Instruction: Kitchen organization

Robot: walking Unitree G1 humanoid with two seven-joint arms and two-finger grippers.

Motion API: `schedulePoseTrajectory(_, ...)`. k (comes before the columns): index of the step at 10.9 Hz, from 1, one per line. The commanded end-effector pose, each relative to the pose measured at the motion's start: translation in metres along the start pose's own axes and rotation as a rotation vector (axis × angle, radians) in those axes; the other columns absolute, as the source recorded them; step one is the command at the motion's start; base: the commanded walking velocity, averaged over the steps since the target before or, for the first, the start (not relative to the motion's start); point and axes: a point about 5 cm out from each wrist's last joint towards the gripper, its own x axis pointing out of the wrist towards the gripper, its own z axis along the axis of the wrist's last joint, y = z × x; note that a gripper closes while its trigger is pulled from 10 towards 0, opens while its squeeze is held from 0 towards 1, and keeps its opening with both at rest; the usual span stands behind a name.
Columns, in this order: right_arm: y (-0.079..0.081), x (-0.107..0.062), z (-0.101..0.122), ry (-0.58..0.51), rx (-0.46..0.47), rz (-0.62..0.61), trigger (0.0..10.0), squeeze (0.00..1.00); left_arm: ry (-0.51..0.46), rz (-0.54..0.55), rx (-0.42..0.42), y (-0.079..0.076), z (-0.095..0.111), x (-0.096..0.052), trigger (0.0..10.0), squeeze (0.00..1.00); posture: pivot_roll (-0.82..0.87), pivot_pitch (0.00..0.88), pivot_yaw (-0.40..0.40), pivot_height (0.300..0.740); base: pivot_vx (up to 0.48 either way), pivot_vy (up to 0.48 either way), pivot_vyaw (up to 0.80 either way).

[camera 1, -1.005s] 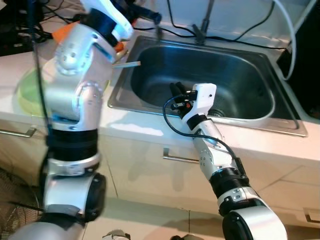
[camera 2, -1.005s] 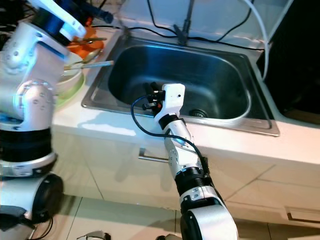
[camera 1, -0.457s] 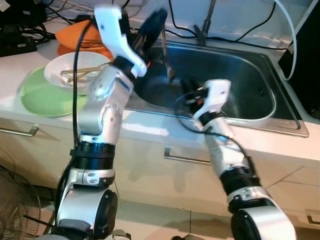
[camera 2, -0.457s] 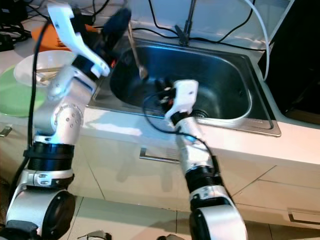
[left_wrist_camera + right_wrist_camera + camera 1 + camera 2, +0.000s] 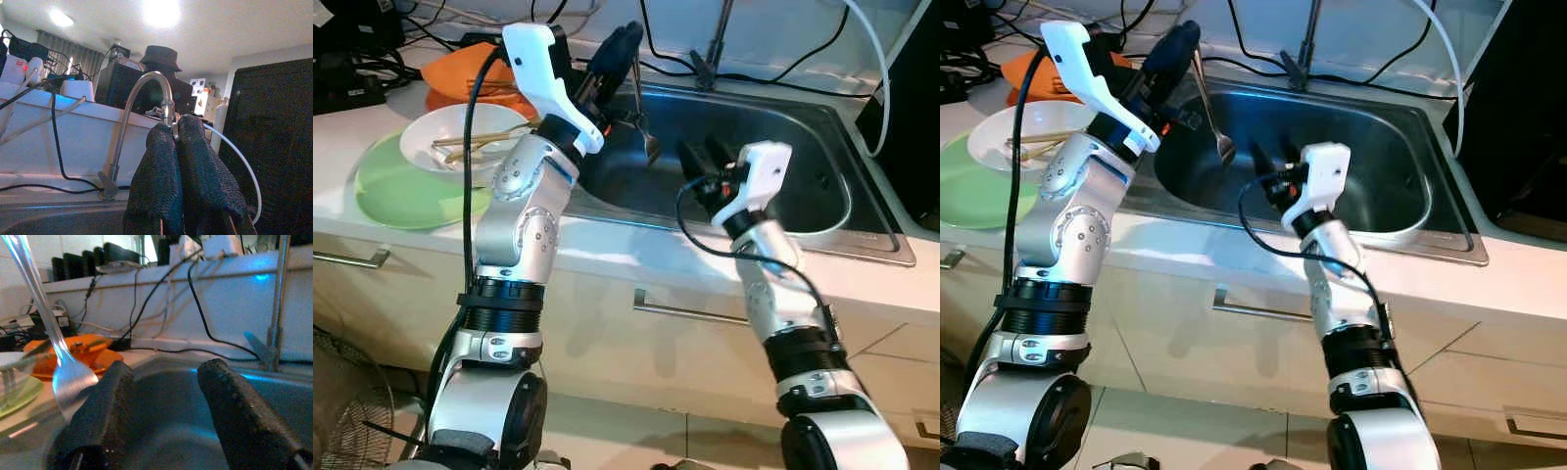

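Since 1 second ago the left gripper (image 5: 625,44) has swung over the stainless-steel sink (image 5: 822,166), pinching a slim metal spoon (image 5: 643,117) that hangs bowl-down; the right gripper (image 5: 701,162), fingers spread, rises just beside it.

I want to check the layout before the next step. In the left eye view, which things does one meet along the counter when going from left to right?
Green plate → white bowl on it → left gripper holding the spoon over the sink's left part → right gripper above the sink → black appliance at the right edge.
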Motion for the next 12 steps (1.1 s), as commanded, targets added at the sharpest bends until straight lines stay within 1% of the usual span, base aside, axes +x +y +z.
schedulePoseTrajectory(1,-0.002,-0.001,0.004,-0.007,0.002,0.013,10.0,1.0,0.005,-0.022,0.011,-0.004,-0.002,0.002,10.0,0.0,0.06,0.016,-0.039,0.74,0.0,0.0,0.0)
schedulePoseTrajectory(2,0.007,0.0,0.01,-0.018,0.037,0.086,10.0,0.0,0.011,-0.031,0.007,-0.007,-0.005,0.003,10.0,0.0,0.05,0.02,-0.037,0.74,0.0,0.0,0.0)
schedulePoseTrajectory(3,0.018,-0.001,0.012,-0.02,0.043,0.169,10.0,0.0,0.021,-0.034,0.005,-0.007,-0.008,0.003,10.0,0.0,0.05,0.025,-0.035,0.74,0.0,0.0,0.0)
schedulePoseTrajectory(6,0.03,-0.002,0.017,-0.025,0.076,0.247,10.0,0.0,0.032,-0.041,0.004,-0.008,-0.011,0.003,10.0,0.0,0.05,0.044,-0.034,0.74,0.0,0.0,0.0)
schedulePoseTrajectory(9,0.039,0.0,0.015,-0.022,0.089,0.229,10.0,0.0,0.055,-0.085,0.002,-0.016,-0.015,0.004,10.0,0.0,0.05,0.061,-0.029,0.74,0.0,0.0,0.0)
schedulePoseTrajectory(10,0.039,-0.001,0.013,-0.011,0.074,0.213,10.0,0.0,0.065,-0.107,0.001,-0.02,-0.017,0.004,10.0,0.0,0.06,0.063,-0.031,0.74,0.0,0.0,0.0)
schedulePoseTrajectory(12,0.038,0.001,0.012,-0.004,0.069,0.182,10.0,0.0,0.07,-0.128,-0.005,-0.023,-0.017,0.003,10.0,0.0,0.06,0.068,-0.032,0.74,0.0,0.0,0.0)
